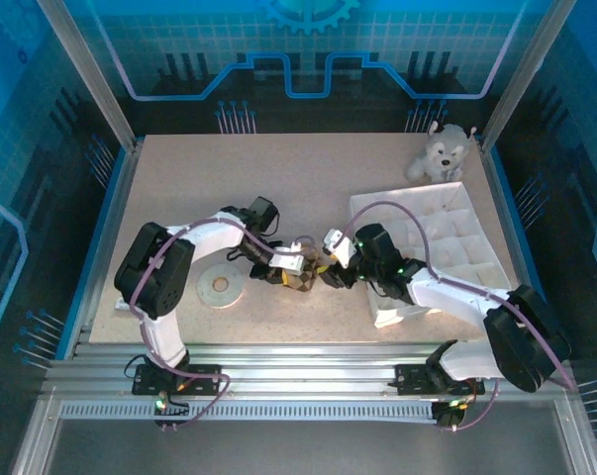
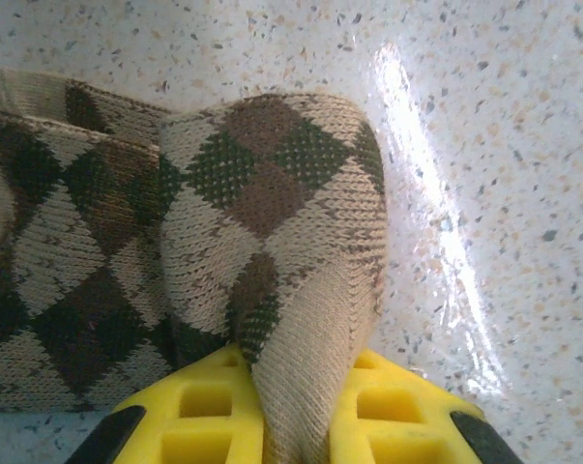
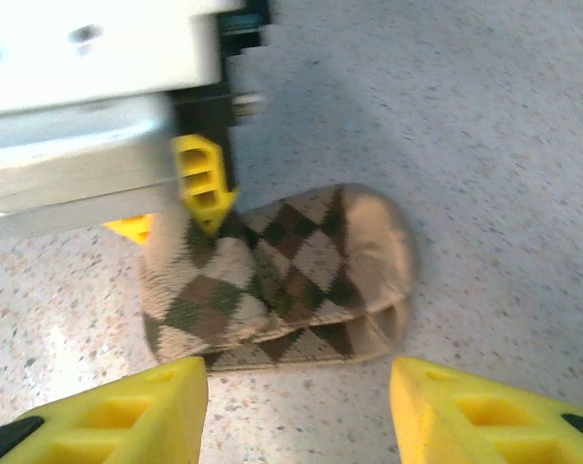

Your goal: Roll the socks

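The brown-and-tan argyle sock (image 2: 262, 193) lies partly folded over itself on the speckled table (image 2: 484, 116). My left gripper (image 2: 301, 416) is shut on a tan fold of it, the fabric pinched between the yellow fingers (image 2: 204, 406). In the right wrist view the same sock (image 3: 291, 271) sits just beyond my right gripper (image 3: 301, 406), which is open with bare table between its fingertips. The left gripper's yellow finger (image 3: 202, 179) presses at the sock's left end. From above, both grippers meet at the sock (image 1: 302, 280). The tan sock with the red toe is out of view.
A white compartment tray (image 1: 432, 233) lies at the right, under the right arm. The grey-white plush dog (image 1: 440, 153) sits at the back right corner. A flat pale ring (image 1: 220, 288) lies by the left arm. Blue rails edge the table.
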You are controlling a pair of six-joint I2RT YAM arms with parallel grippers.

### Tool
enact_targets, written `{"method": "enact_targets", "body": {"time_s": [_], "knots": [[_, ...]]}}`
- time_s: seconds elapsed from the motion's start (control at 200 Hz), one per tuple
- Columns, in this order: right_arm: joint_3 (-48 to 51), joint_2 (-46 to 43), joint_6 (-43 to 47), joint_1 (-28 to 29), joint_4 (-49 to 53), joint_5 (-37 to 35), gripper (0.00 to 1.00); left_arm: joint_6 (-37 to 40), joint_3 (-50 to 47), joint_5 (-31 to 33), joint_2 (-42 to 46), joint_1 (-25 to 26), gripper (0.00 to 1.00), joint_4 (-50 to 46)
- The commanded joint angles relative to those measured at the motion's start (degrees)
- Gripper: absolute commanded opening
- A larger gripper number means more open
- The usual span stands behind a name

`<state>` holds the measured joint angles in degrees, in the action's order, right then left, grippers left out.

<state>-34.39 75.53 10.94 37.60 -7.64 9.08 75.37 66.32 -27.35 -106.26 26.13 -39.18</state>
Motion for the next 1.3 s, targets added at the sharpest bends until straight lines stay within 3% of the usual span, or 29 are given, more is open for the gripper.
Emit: {"method": "enact_targets", "body": {"time_s": [0.0,0.245,0.495,1.011,1.091,1.131,1.176,1.216,1.296], "knots": [[1.36,-0.32,7.88,5.09,-5.47,-4.95,0.52,-3.13,5.14,-3.72,-3.26,0.59,0.0,-11.35],[-0.04,2.94,18.67,13.31,-4.56,-14.18,0.57,-6.81,13.88,-6.02,-8.65,0.76,0.0,-19.17],[-3.27,7.32,22.93,13.89,0.02,-12.94,0.61,-7.34,17.46,-5.57,-11.87,1.55,0.0,-22.66],[-9.52,19.34,28.77,16.93,1.22,-18.82,0.6,-11.21,25.26,-6.52,-17.84,1.48,0.0,-29.57],[-11.18,21.3,29.0,17.27,2.65,-19.95,0.51,-11.55,24.85,-6.48,-17.38,1.42,0.0,-29.16],[-11.69,22.12,29.26,17.56,3.06,-20.76,0.37,-11.77,24.51,-6.33,-17.03,1.28,0.0,-28.78],[-11.92,22.84,29.48,17.84,3.11,-22.02,0.13,-12.12,24.0,-6.23,-16.4,1.14,0.0,-28.3],[-11.98,23.36,29.76,18.12,3.12,-23.26,0.03,-12.33,23.41,-6.14,-15.55,0.82,0.0,-27.81],[-11.76,23.38,30.35,18.51,3.38,-22.73,0.0,-13.41,20.46,-6.56,-12.61,-0.61,0.06,-24.72]]}}
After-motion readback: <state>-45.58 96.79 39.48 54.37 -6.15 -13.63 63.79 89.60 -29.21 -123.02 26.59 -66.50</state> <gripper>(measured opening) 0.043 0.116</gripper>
